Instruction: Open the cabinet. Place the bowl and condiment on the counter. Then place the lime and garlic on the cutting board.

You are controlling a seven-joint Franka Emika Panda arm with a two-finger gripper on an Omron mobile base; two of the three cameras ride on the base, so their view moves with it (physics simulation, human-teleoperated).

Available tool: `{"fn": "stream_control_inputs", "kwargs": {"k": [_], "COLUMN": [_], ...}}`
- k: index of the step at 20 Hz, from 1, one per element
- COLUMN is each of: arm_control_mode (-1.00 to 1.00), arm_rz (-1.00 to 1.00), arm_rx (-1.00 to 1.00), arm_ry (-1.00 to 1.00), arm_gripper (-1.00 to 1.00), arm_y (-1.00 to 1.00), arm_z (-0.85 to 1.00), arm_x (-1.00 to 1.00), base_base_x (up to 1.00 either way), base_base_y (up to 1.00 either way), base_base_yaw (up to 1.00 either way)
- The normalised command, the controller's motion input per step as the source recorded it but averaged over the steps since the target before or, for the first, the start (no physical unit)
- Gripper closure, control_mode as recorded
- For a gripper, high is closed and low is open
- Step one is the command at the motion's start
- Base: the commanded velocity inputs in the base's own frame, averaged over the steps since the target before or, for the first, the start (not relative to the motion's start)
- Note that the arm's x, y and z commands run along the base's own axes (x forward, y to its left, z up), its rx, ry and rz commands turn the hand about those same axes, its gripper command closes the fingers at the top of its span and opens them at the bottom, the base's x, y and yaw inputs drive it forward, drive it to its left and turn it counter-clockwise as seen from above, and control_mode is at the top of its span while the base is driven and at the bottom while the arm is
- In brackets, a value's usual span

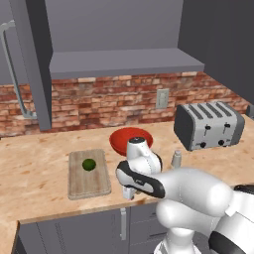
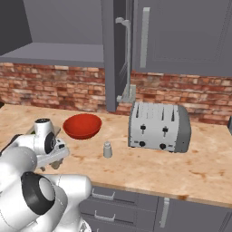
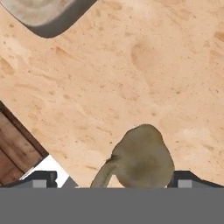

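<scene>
The garlic (image 3: 142,159), a dull grey-brown lump, lies on the tan counter (image 3: 131,78) between the two finger tips of my open gripper (image 3: 113,179). My gripper (image 1: 128,192) hangs low over the counter's front edge, just right of the cutting board (image 1: 89,181). The dark green lime (image 1: 89,164) rests on the board. Behind my hand the red bowl (image 1: 130,139) sits on the counter, with the small condiment shaker (image 1: 176,158) to its right. The cabinet (image 1: 124,62) stands open, its door (image 1: 37,64) swung out to the left. A rounded corner of the cutting board (image 3: 43,13) shows in the hand view.
A silver toaster (image 1: 208,124) stands at the back right of the counter. The open cabinet door (image 2: 115,54) with its long handle juts out over the counter. The counter's front edge (image 3: 30,140) runs close to the gripper, with floor below. A brick wall (image 1: 99,99) backs the counter.
</scene>
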Motion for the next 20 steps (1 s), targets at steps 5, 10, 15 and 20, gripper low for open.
{"fn": "stream_control_inputs", "kwargs": {"k": [5, 10, 15, 20], "arm_control_mode": [-1.0, -1.0, -1.0, -1.0], "arm_rz": [0.0, 0.0, 0.0, 0.0], "arm_rx": [0.0, 0.0, 0.0, 0.0], "arm_ry": [0.01, 0.0, 0.0, 0.0], "arm_gripper": [-1.0, -1.0, 1.0, 1.0], "arm_y": [-0.23, -0.05, 0.0, -0.13], "arm_z": [-0.06, -0.01, -0.04, -0.17], "arm_x": [0.1, 0.0, 0.01, 0.15], "base_base_x": [0.0, 0.0, 0.0, 0.0], "base_base_y": [0.0, 0.0, 0.0, 0.0], "base_base_yaw": [0.0, 0.0, 0.0, 0.0]}}
